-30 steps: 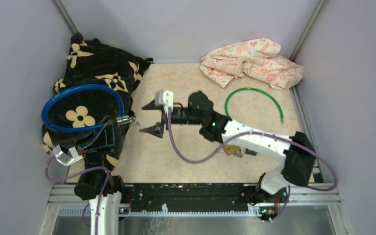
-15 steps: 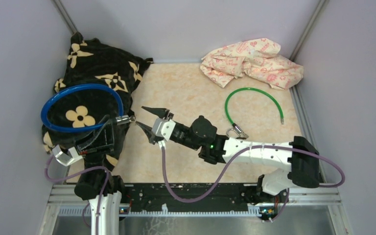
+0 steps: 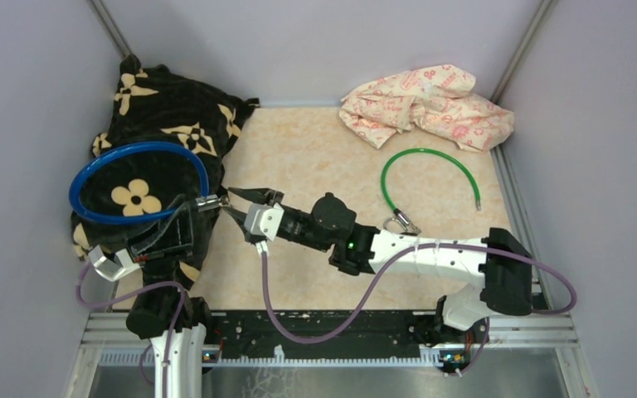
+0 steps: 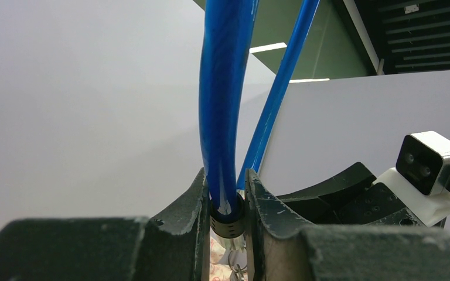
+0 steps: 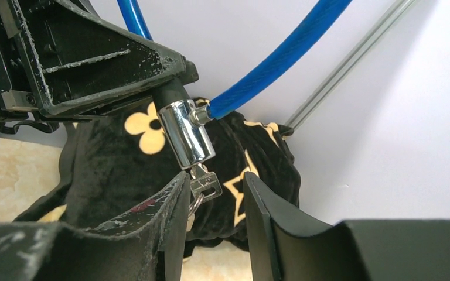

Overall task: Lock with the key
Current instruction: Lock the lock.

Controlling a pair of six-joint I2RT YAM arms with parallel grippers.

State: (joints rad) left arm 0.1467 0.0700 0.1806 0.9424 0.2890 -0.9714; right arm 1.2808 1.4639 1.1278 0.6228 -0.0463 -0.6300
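A blue cable lock (image 3: pixel 137 178) loops over the black cloth at the left. My left gripper (image 3: pixel 192 209) is shut on its black collar (image 4: pixel 228 221) and holds it up, the blue cable (image 4: pixel 222 105) rising between the fingers. The chrome lock cylinder (image 5: pixel 186 133) sticks out of that grip, with a silver key (image 5: pixel 206 186) on a ring in its end. My right gripper (image 5: pixel 215 178) is open, its two fingers on either side of the key. The left finger is close against the key. In the top view the right gripper (image 3: pixel 229 200) meets the cylinder (image 3: pixel 210 201).
A black cloth with cream flowers (image 3: pixel 174 108) fills the back left. A green cable (image 3: pixel 427 162) lies at the right, with a small metal clip (image 3: pixel 402 224) near its end. A pink-printed cloth (image 3: pixel 427 104) sits at the back right. Grey walls enclose the table.
My right arm has risen a little beside the lock, and its open fingers now flank the key. The left arm and the blue cable have not moved.
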